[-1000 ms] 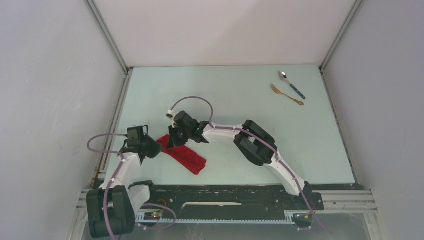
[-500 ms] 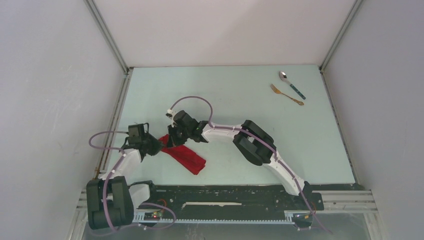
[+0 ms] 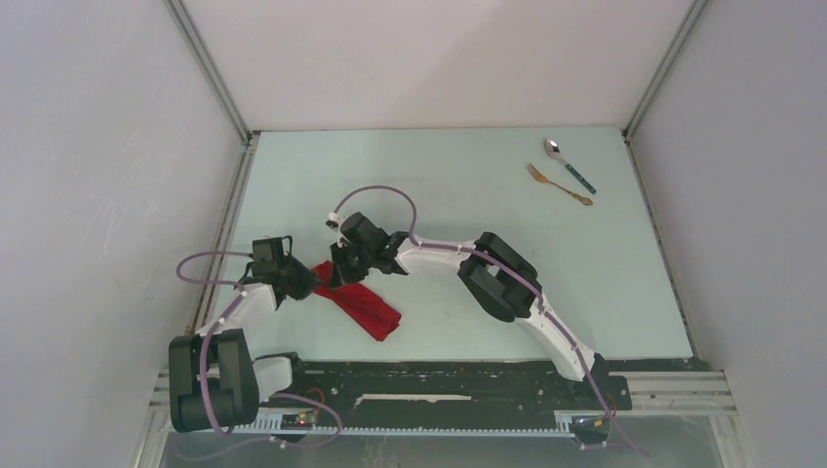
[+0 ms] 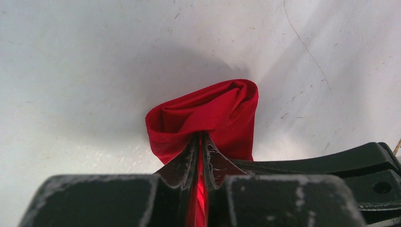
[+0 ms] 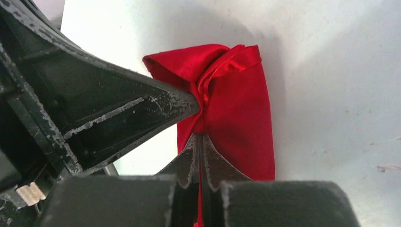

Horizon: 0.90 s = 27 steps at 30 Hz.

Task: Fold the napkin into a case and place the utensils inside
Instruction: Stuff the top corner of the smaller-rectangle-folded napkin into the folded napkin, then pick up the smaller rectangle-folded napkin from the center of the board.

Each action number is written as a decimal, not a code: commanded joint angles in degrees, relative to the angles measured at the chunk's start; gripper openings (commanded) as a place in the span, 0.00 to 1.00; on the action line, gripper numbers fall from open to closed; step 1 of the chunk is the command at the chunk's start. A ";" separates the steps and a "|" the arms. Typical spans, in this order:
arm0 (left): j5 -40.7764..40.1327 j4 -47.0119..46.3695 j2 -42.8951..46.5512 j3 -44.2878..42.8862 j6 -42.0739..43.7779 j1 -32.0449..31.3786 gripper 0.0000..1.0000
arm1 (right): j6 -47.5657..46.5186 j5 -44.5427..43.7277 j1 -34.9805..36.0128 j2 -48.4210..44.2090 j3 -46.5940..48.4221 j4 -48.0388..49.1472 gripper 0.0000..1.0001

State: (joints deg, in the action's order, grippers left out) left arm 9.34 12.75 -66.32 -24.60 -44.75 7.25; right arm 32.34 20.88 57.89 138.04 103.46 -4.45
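The red napkin [image 3: 363,307] lies on the near-left part of the pale table [image 3: 468,185]. It is a narrow folded band running diagonally from a raised upper-left end down toward the near edge. Both grippers meet at that upper-left end. The left gripper [image 3: 306,285] comes in from the left, its nearly closed fingers pinching a fold of cloth, and in the left wrist view the fabric bunches into a rounded roll just past the tips. The right gripper [image 3: 337,277] reaches across from the right, its fingers pressed tight on a thin edge of the same end, and the cloth puckers where they bite. The two grippers sit just beside each other. In the right wrist view a black finger of the left gripper cuts across and covers the cloth's left side. The right arm stretches over the middle of the table, between the napkin and the spoon [image 3: 569,164]. The spoon and the fork [image 3: 559,184] lie side by side, not touching, at the far right corner, well apart from the cloth. White walls [image 3: 439,58] close in the table.
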 commanded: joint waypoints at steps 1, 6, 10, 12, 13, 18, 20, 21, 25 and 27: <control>-0.80 -1.49 0.32 -0.36 1.42 -0.17 0.11 | -1.56 1.96 -0.12 -6.32 0.68 -2.53 0.00; 0.26 -2.45 -0.56 -0.27 1.96 -0.32 0.10 | -2.98 1.73 -0.60 -10.46 -0.10 -4.28 0.00; 0.20 -2.12 -1.95 -0.77 2.47 -0.47 0.09 | -9.72 0.09 -0.93 -14.42 -1.86 -9.10 0.00; -0.37 -1.42 -2.50 -1.04 2.41 -0.44 0.06 | -14.19 -2.14 -0.86 -17.31 -4.69 -11.74 0.08; -0.71 -1.22 -2.82 -1.10 2.33 -0.41 0.06 | -16.35 -3.31 -0.73 -18.83 -6.52 -12.45 0.17; -1.98 0.02 -4.73 -1.88 1.73 -0.48 0.04 | -28.08 -11.07 2.66 -27.01 -15.78 -13.69 0.55; -2.11 0.25 -5.17 -2.15 1.54 -0.40 0.03 | -32.02 -14.24 4.68 -27.35 -16.78 -14.16 0.60; -2.13 0.25 -5.33 -2.20 1.51 -0.45 0.03 | -33.96 -16.07 5.79 -27.05 -16.54 -14.80 0.61; -2.20 0.42 -5.57 -2.38 1.50 -0.45 0.03 | -37.24 -23.73 10.30 -24.34 -14.63 -15.19 0.68; -1.99 0.36 -5.61 -2.51 1.51 -0.48 0.03 | -37.56 -27.29 11.71 -21.69 -12.30 -16.19 0.69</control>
State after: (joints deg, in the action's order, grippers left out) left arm 10.24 11.07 -70.63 -26.70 -44.51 6.98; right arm 0.03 2.48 66.50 113.21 87.64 -19.16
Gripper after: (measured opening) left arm 0.035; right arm 0.677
